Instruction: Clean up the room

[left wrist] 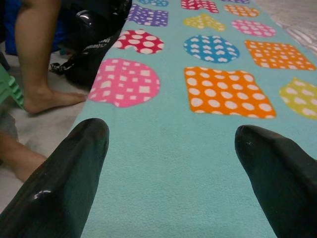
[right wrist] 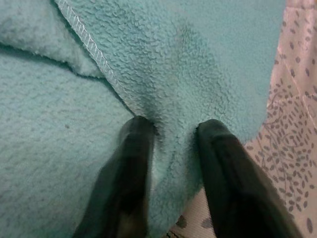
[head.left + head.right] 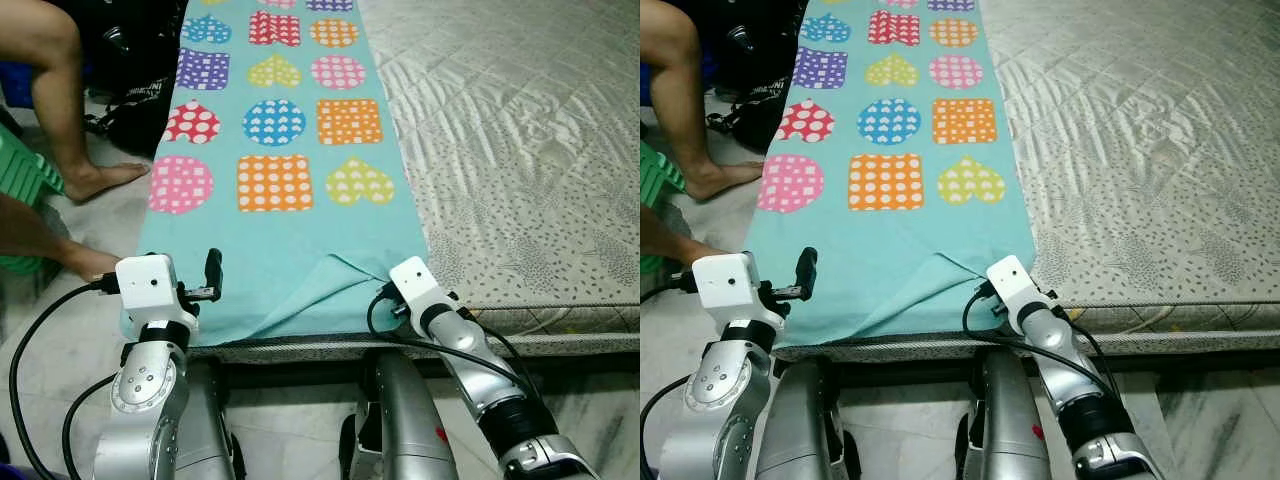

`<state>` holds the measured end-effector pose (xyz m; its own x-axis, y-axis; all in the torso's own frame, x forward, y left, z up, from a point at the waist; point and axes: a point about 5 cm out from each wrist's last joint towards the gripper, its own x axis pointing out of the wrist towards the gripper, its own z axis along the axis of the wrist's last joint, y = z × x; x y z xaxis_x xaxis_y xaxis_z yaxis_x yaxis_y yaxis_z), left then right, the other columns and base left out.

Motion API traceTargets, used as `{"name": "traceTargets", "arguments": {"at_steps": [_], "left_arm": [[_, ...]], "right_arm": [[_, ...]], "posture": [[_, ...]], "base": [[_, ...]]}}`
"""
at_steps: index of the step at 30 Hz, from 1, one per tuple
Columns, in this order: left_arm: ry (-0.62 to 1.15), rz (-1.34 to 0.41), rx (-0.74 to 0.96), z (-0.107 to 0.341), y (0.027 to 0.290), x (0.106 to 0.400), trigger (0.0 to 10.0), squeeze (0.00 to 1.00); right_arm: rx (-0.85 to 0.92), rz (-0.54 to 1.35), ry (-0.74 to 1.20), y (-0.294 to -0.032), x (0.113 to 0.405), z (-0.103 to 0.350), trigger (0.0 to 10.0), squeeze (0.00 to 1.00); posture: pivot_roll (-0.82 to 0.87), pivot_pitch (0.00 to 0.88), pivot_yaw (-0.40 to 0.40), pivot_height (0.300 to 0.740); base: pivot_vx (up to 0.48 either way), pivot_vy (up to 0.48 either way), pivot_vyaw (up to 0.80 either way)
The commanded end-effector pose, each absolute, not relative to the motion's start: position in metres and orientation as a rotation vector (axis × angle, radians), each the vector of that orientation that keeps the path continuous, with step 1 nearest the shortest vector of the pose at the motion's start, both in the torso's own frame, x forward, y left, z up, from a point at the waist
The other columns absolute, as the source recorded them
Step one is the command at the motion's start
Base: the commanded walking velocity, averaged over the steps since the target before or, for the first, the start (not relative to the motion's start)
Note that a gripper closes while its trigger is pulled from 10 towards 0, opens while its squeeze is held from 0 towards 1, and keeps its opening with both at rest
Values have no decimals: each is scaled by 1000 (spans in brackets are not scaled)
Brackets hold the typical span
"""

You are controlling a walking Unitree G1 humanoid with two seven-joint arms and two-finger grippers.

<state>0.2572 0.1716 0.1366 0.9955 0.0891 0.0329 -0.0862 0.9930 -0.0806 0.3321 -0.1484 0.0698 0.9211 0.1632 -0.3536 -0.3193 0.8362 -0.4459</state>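
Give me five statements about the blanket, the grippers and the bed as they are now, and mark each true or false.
1. The right gripper pinches a fold of the blanket. True.
2. The left gripper is shut on the blanket. False: its fingers are spread wide open over it, holding nothing.
3. The blanket is plain teal all over. False: it carries coloured hearts, circles and squares.
4. The blanket lies along the left side of the mattress. True.
5. A person's foot rests on the mattress. False: it is on the floor beside the bed.
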Motion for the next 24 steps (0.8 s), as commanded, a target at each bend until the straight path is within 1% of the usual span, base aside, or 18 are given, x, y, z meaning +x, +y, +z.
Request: {"name": "traceTargets", "arguments": {"at_steps": [1,17,20,21,22,23,24], "left_arm": [[-27,94,-74,134,171,256,10000,0],[-28,93,-73,134,171,256,10000,0],[-30,95,-71,135,171,256,10000,0],[-30,97,-70,135,172,256,10000,0],[-30,97,-70,135,172,256,10000,0],[-32,99,-69,135,173,256,10000,0],[-32,99,-69,135,173,256,10000,0]], "right_arm": [[-518,242,333,-153,330,64,0,0],[-486,246,327,-156,330,61,0,0],[-437,254,330,-158,327,61,0,0],[-395,270,334,-161,325,61,0,0],[-395,270,334,-161,325,61,0,0],[-349,295,327,-164,322,62,0,0],[-349,295,327,-164,322,62,0,0]], "posture": [[75,235,-46,541],[73,238,-46,541],[73,234,-44,541],[74,233,-45,541],[74,233,-45,541],[74,232,-45,541],[74,232,-45,541]], "base": [[0,0,0],[0,0,0],[0,0,0],[0,0,0],[0,0,0],[0,0,0],[0,0,0]]}}
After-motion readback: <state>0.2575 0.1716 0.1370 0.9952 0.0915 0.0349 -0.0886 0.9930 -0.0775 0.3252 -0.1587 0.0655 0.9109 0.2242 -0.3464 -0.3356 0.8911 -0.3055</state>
